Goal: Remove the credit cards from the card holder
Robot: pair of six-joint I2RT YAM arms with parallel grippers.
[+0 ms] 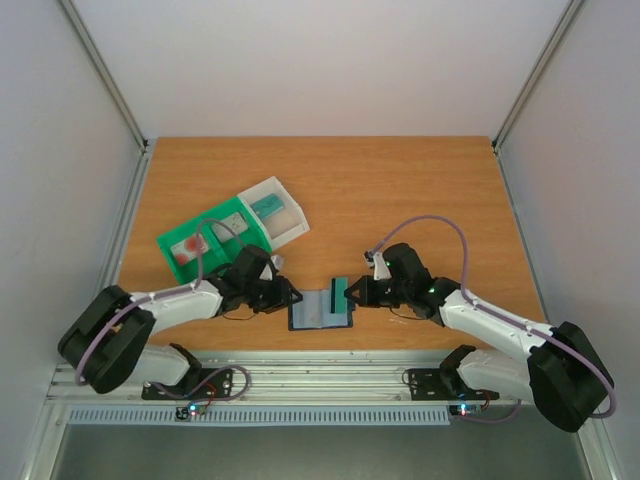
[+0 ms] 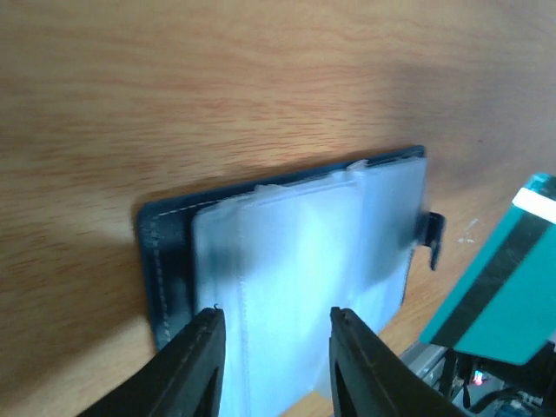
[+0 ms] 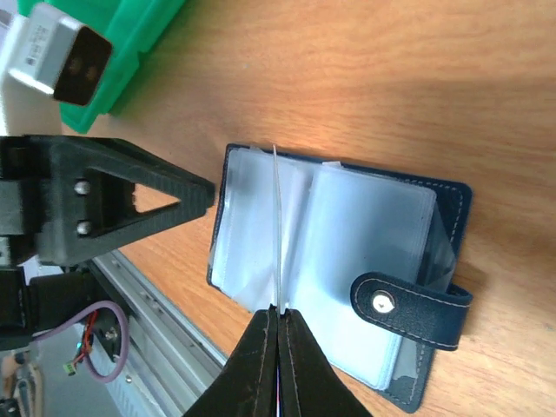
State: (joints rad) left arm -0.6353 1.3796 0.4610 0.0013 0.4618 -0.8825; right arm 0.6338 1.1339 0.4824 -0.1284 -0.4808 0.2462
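The card holder lies open on the table near the front edge, its clear sleeves facing up and its tab clasp folded over. It also shows in the left wrist view and the right wrist view. My right gripper is shut on a teal credit card with a dark stripe and holds it just above the holder's right side. The card is edge-on in the right wrist view and flat in the left wrist view. My left gripper is open, its fingers over the holder's left part.
A green-and-white compartment tray stands behind my left arm, with a teal item in its white bin. Its green corner shows in the right wrist view. The metal front rail runs just below the holder.
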